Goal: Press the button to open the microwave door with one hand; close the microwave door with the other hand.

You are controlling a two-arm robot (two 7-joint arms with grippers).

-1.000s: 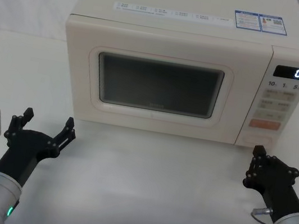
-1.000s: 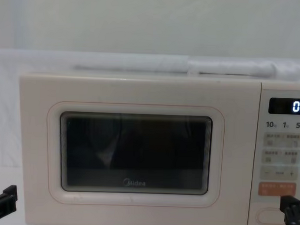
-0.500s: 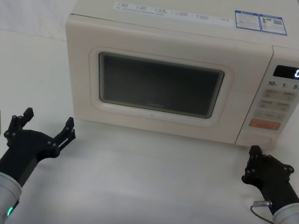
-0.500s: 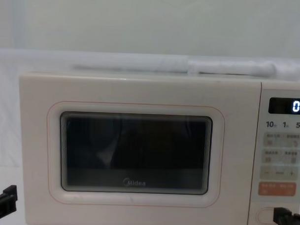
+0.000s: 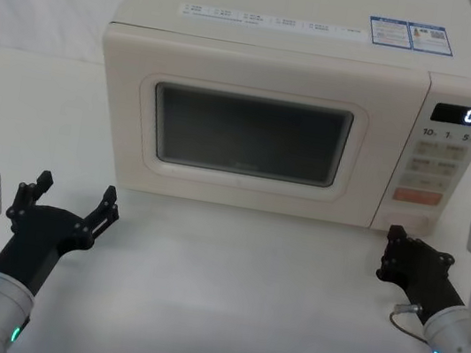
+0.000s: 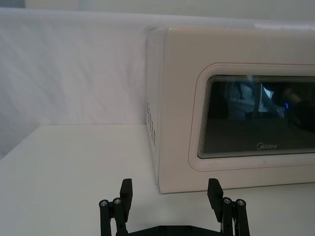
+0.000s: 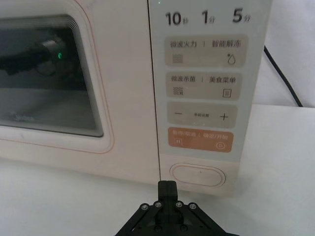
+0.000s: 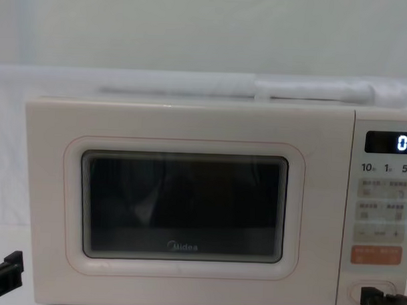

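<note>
While the microwave door (image 5: 252,125) is flat and closed against the cream body, the right gripper (image 7: 166,189) stands low on the table (image 5: 235,293), just in front of the button (image 7: 198,175). Its fingers are pressed together into one narrow black tip. In the right wrist view the button lies straight ahead of this tip, slightly higher and a little to one side. The button is a wide oval with its long axis horizontal, at the bottom of the control panel (image 5: 434,168), under the orange key (image 7: 200,139). In the chest view the tip already overlaps the lower edge of the button, but I cannot tell whether it touches.

I judge that the coming move is a short push forward with a small lift, so that the tip meets the oval and not the table edge or the orange key above. Nothing stands between them.

The right gripper is clearly the nearer one. The left gripper (image 5: 70,204) waits on the other side, fingers spread wide, near the door's left corner, well apart from the button. If the door swings out toward that side, this gripper may be in its way.
</note>
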